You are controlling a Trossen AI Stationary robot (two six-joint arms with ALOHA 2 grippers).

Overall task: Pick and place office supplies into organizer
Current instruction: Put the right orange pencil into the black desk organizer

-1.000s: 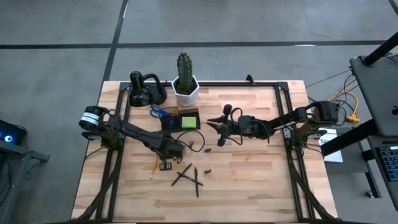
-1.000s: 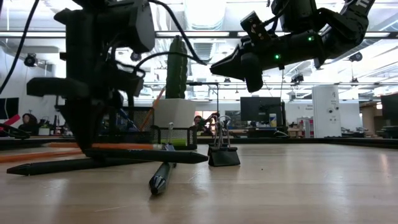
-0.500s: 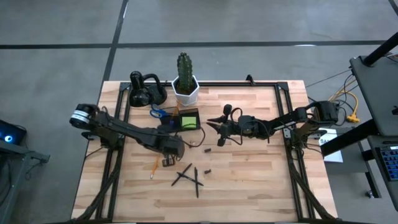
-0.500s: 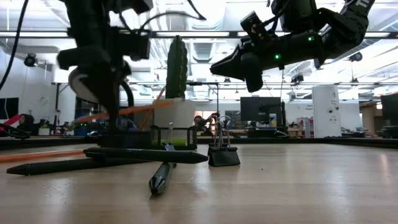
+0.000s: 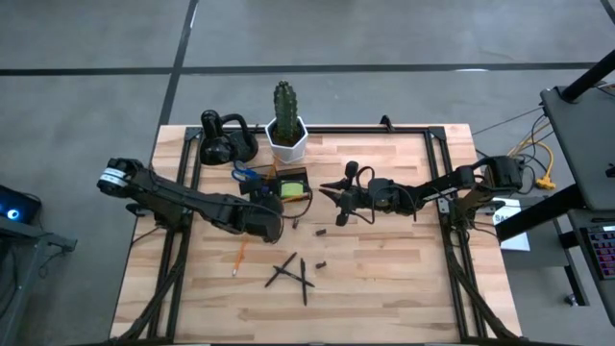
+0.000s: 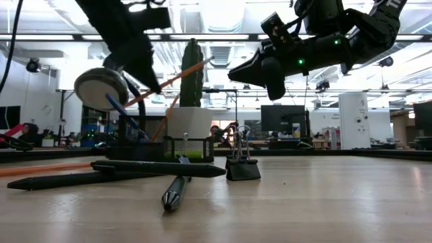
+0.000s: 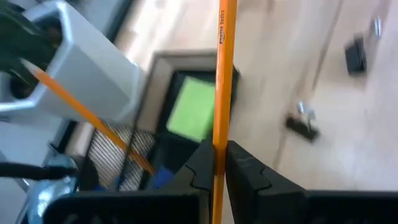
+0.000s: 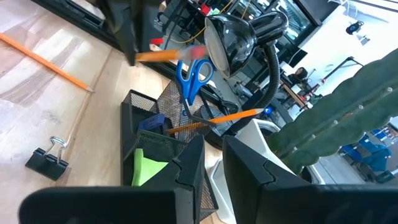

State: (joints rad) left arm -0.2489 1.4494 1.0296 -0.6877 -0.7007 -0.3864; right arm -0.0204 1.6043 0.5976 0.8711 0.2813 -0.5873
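Three black pens (image 5: 291, 273) crossed on wooden table (image 5: 384, 279); monitors (image 6: 277, 121) behind.

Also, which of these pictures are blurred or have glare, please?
Left wrist view: soft behind the sharp orange pencil, the green sticky-note pad smeared. Low view: bright ceiling lights behind, so the left arm is a dark silhouette. Right wrist view: the moving pencil is blurred. High view: evenly lit.
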